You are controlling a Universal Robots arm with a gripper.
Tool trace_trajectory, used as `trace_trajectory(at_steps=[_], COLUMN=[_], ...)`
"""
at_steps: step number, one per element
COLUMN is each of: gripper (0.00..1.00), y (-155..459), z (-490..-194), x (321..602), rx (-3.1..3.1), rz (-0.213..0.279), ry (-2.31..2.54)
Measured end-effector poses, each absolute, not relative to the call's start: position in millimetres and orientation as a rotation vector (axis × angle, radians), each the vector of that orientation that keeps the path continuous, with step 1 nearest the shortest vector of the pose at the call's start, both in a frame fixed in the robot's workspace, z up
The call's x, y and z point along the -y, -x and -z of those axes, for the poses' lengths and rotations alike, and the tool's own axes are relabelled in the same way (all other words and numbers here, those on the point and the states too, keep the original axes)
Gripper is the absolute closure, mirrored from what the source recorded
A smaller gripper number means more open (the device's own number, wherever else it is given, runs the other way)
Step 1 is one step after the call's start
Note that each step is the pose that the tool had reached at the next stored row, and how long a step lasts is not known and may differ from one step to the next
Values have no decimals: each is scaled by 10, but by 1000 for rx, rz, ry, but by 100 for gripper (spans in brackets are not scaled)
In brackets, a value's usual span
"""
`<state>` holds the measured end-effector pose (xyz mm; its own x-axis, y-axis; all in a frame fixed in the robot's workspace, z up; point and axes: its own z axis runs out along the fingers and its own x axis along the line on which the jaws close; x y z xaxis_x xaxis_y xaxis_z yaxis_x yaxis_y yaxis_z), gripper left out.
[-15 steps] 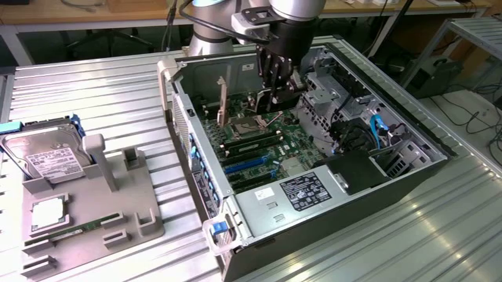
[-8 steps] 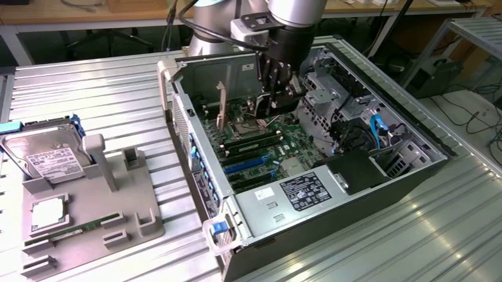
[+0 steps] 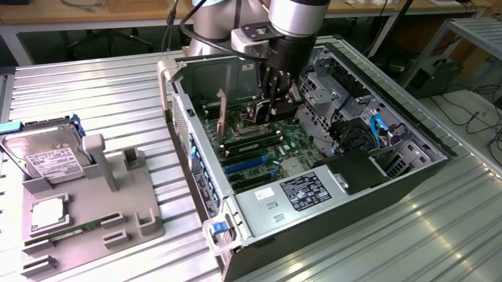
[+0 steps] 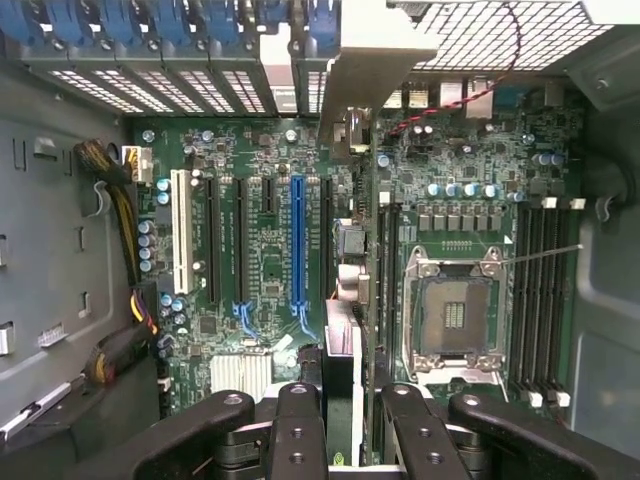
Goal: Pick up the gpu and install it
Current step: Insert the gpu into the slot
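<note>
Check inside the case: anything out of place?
One thing: a thin pale strip lies slanted across the memory slots toward the CPU socket, as if loose rather than routed. Nothing else looks damaged or spilled.

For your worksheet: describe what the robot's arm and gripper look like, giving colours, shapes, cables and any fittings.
The arm is a smooth, silver-grey cylinder ending in a pale grey boxy block at the wrist. A black cable loops beside it. Below hangs the gripper, black, with jointed finger links. In the wrist view its fingers are chunky matte black bars with rounded ends, studded with small round screw heads.
</note>
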<state>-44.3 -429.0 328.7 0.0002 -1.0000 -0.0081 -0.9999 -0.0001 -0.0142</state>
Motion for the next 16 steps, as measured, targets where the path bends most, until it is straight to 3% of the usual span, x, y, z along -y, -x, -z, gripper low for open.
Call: trace_trajectory(at_steps=[16], gripper=[73], y=[467], z=[-3034], x=[4374], rx=[-2223], rz=[2], ry=[2202])
